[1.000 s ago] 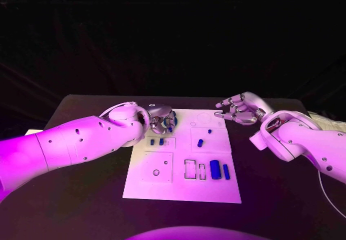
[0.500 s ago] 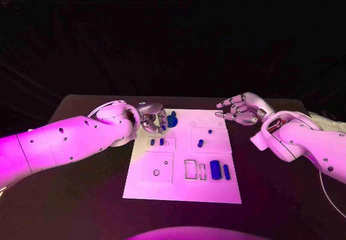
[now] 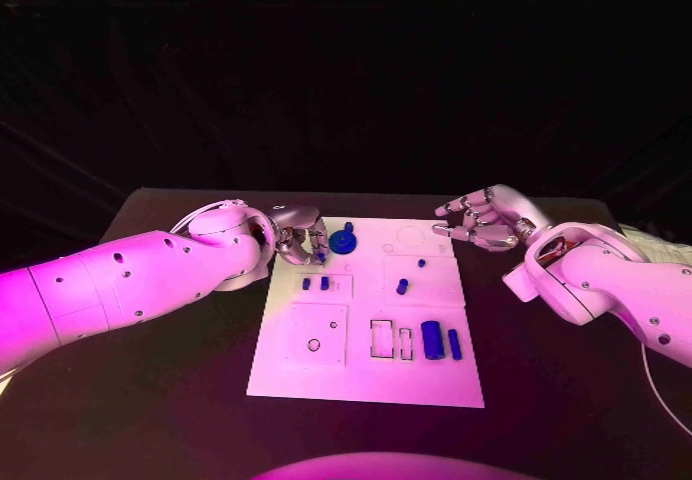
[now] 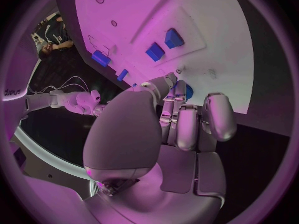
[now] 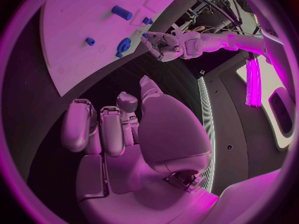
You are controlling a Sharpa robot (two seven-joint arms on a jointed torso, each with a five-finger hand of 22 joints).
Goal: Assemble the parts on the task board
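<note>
Table (image 3: 173, 380): black, takes up the lower half of the head view, with the task board at its middle.
Task board (image 3: 368, 372): white plate, centre of the head view; its lower part has cut-out outlines and the long blue parts, with the gear and small parts higher up.
Left arm (image 3: 130, 285): comes in from the left edge and reaches to the board's upper left corner.
Right arm (image 3: 606, 285): comes in from the right edge and ends just off the board's upper right corner.
Left hand (image 3: 306, 240): at the board's upper left edge, fingers curled in toward the gear; the fingertips hold a small blue part.
Right hand (image 3: 483, 220): off the board over black table, fingers loosely curled and apart, holding nothing.
Gear (image 3: 343, 241): round blue part at the board's upper left, just right of the left hand, apparently on its seat.
Long blue parts (image 3: 431, 340): two lying side by side, lower right of centre.
Small blue parts (image 3: 315, 284): a pair left of centre, another pair (image 3: 404, 286) right of centre.
Step in hand (judged): handling a small blue part beside the gear at the upper left station.
Doing it well (judged): keep the small blue part steady and lined up with its place, then spread the fingers before lifting so it is not dragged off.
</note>
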